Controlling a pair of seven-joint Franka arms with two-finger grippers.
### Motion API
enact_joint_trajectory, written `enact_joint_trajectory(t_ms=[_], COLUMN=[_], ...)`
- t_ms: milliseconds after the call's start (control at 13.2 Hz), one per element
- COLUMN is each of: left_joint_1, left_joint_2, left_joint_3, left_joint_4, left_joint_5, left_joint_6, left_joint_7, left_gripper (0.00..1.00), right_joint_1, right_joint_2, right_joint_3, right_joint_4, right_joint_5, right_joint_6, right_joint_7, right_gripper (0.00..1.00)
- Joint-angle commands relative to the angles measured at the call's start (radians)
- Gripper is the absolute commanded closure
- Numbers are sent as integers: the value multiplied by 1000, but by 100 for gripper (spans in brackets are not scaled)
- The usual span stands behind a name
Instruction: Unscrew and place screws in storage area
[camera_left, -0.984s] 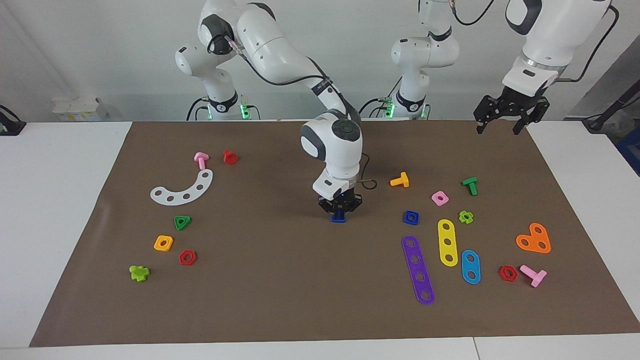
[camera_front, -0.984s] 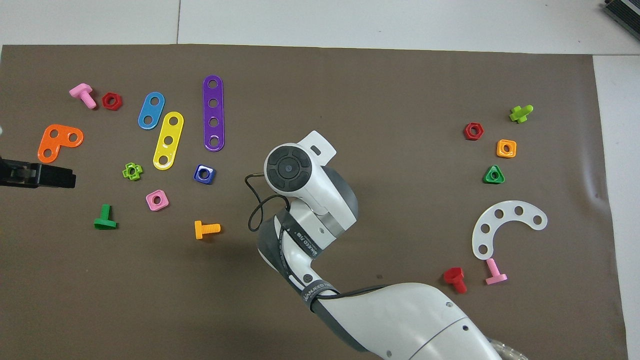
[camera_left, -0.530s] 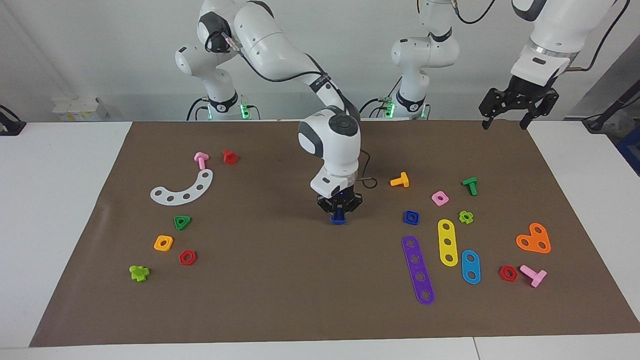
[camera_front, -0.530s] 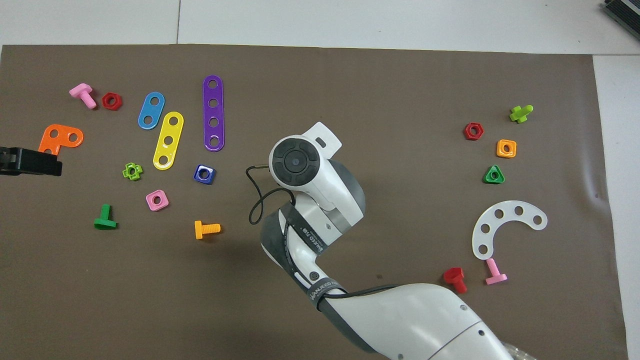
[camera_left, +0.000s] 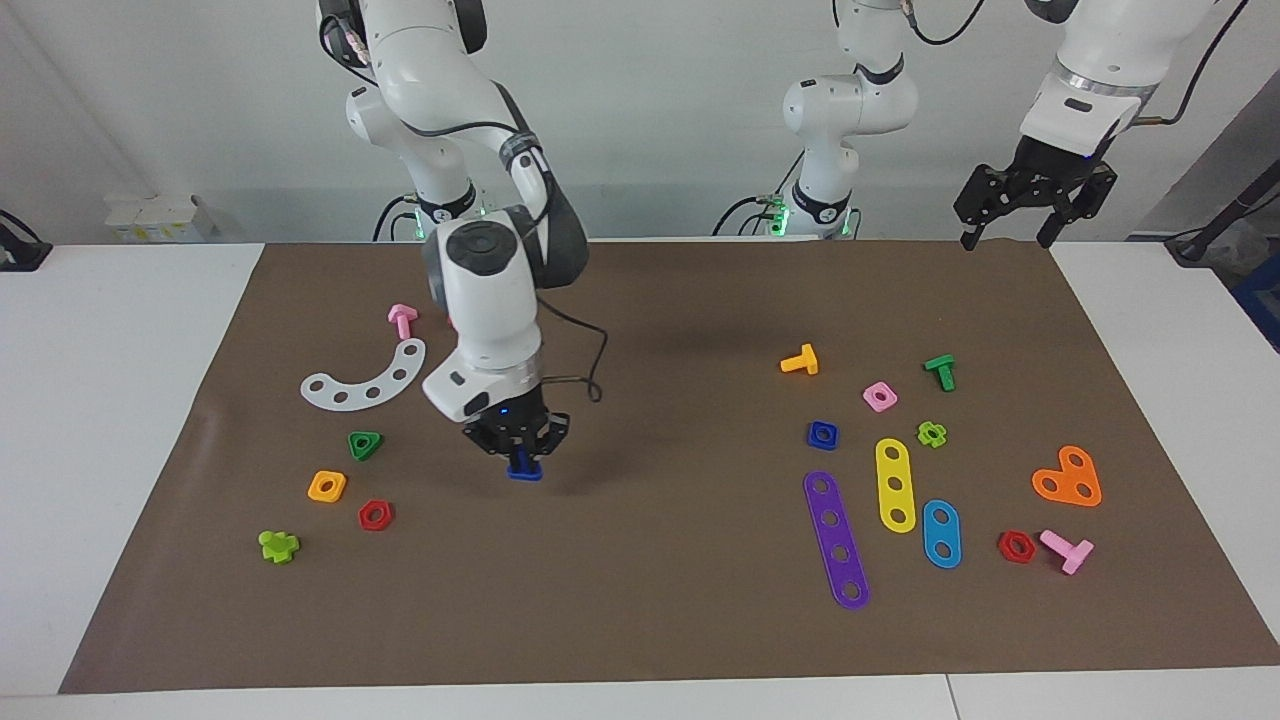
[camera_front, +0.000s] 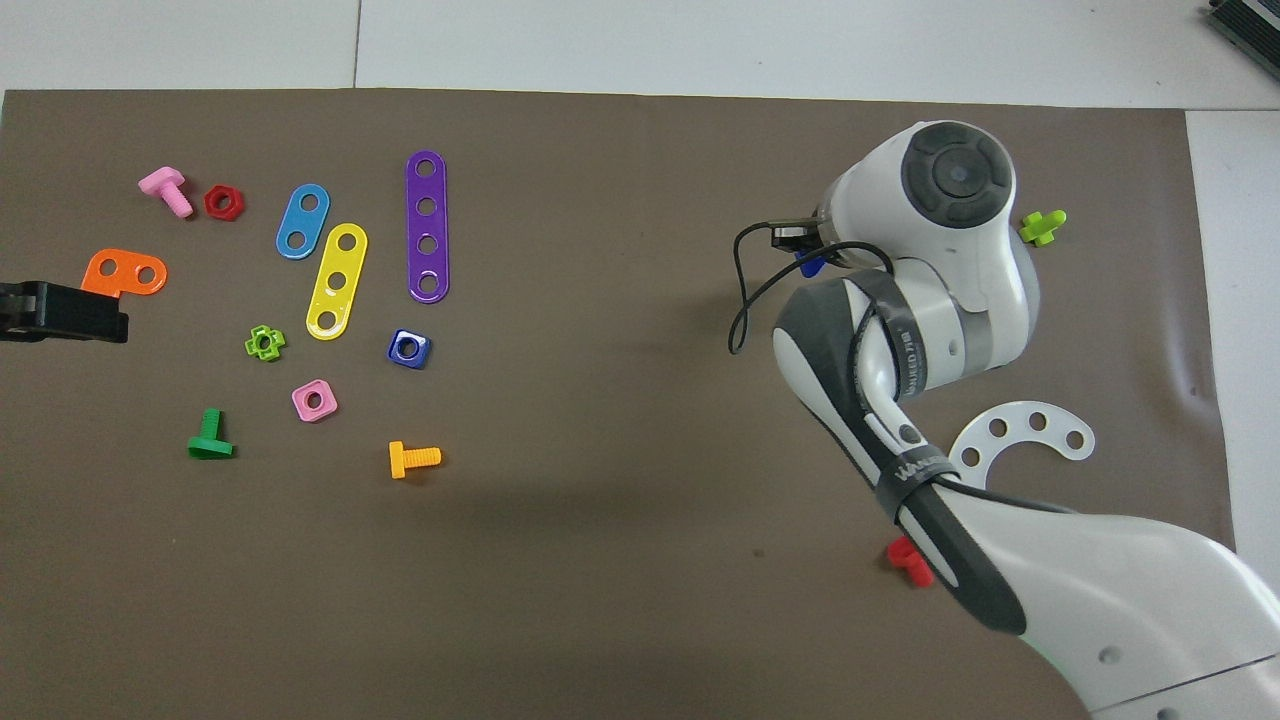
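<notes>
Your right gripper (camera_left: 522, 462) is clamped with its fingertips pinched on the dark-blue screw (camera_left: 524, 472), held well above the brown mat (camera_left: 640, 620) beside the storage area, near the red hexagonal nut (camera_left: 375, 515), orange square nut (camera_left: 327, 486) and green triangular nut (camera_left: 365, 444). In the overhead view, the right arm covers those nuts and nearly all of the screw. Your left gripper (camera_left: 1005, 232) waits with its fingers spread wide and empty, raised over the mat's edge at the left arm's end.
</notes>
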Motion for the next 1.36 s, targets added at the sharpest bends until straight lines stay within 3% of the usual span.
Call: enact_joint_trajectory(t_ms=[0, 303, 681, 1286], left_joint_1=[22, 25, 19, 12], left_joint_2=[-18, -60, 3, 20], left_joint_3=[-6, -2, 8, 11], left_joint_4=[-49, -149, -98, -92], left_joint_5=[-7, -7, -8, -15], left_joint_6=[31, 47, 42, 16], left_joint_7=[-8, -9, -9, -8], left_gripper=[0, 0, 0, 1], right_joint_1=[-105, -182, -196, -237], right_joint_2=[-51, -96, -165, -180], right_joint_3=[20, 18, 18, 17], right_joint_4=[-123, -228, -435, -490], right_joint_5=[20, 146, 146, 146], right_joint_6=[30, 53, 212, 253], right_joint_7=[-160, -318, -353, -424], right_gripper=[100, 100, 100, 100])
